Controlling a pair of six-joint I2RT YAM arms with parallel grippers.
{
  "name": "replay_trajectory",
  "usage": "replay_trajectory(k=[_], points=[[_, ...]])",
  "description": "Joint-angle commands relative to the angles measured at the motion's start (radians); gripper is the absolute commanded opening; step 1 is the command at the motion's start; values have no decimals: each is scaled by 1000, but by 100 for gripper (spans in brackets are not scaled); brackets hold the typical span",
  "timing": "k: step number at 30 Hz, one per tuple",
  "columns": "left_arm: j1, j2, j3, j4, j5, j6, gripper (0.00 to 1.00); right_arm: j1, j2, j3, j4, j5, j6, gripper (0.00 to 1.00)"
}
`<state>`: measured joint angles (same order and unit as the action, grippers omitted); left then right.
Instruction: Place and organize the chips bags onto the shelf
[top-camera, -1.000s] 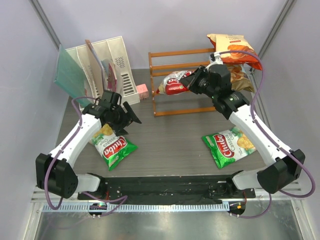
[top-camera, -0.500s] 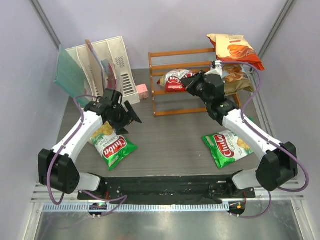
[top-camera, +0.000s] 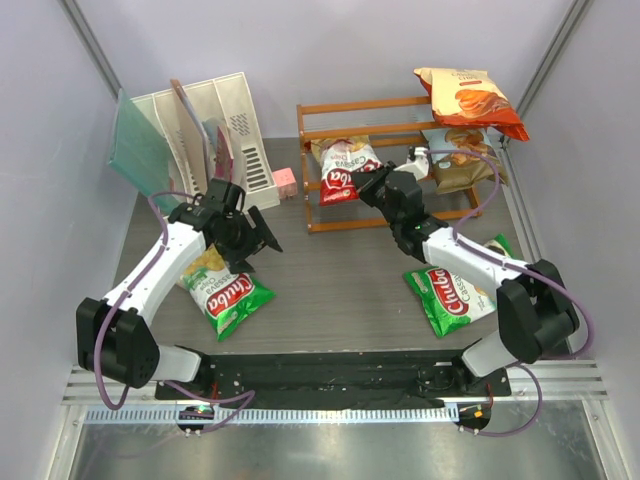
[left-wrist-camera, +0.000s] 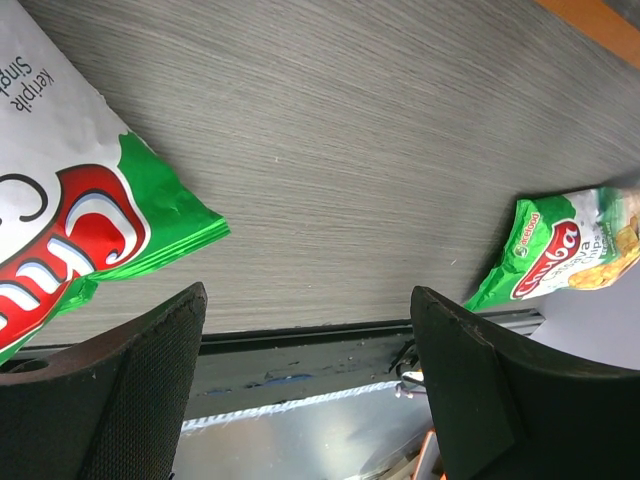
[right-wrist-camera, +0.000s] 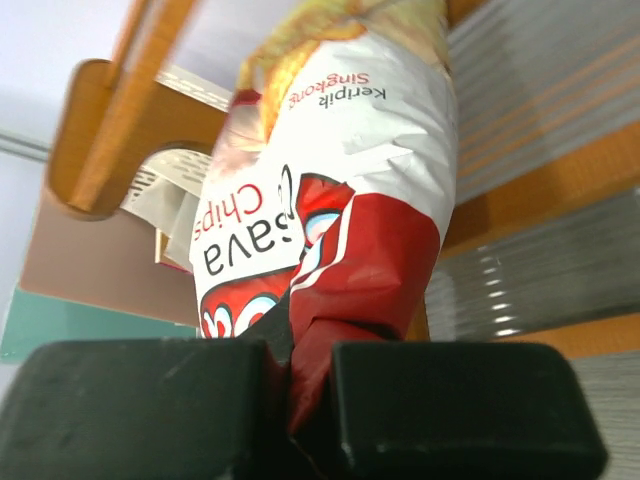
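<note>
Grey wood-grain table (top-camera: 340, 265), green chips bag (top-camera: 228, 292) flat at lower left, another green bag (top-camera: 458, 295) at lower right, wooden shelf (top-camera: 350, 224) upper centre, white file organizer (top-camera: 236, 118) and pink block (top-camera: 285, 182) upper left

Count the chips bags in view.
5. Cream bag atop the shelf, brown bag on a lower tier, red bag in the right gripper, left green bag and right green bag on the table. Others may be hidden.

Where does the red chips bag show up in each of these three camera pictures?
Top external: upper middle, red chips bag at the shelf, pinched by the right gripper.
Left wrist: not in it.
Right wrist: centre, just above the fingers.
Shared landmark: the orange-brown shelf.
</note>
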<state>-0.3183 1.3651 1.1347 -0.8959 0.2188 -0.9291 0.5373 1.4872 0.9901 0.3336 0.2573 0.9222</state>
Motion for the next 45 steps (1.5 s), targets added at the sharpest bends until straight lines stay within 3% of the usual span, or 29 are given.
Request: replay_trajectory(k=[1,7,16,20,22,25,26,37,45], points=[[5,-21,10,-20,-9,29,82,23,47,-47,109,115,55,2],[8,-1,23,-38,-7,50,82,21,162,7,151,68,93,2],[8,5,19,-31,1,58,82,23,209,44,136,20,99,8],[7,3,5,-14,5,53,82,23,173,16,113,7,92,26],[7,3,-6,0,11,50,82,21,162,10,93,-7,75,30],[8,11,-15,17,25,47,82,23,140,-4,78,-10,78,53],[8,17,-15,20,28,47,82,21,137,-7,71,-7,79,70],[15,46,51,14,13,75,82,13,-4,-4,-120,-18,29,83],[24,43,40,12,11,82,82,-3,-67,5,-179,-30,15,85]])
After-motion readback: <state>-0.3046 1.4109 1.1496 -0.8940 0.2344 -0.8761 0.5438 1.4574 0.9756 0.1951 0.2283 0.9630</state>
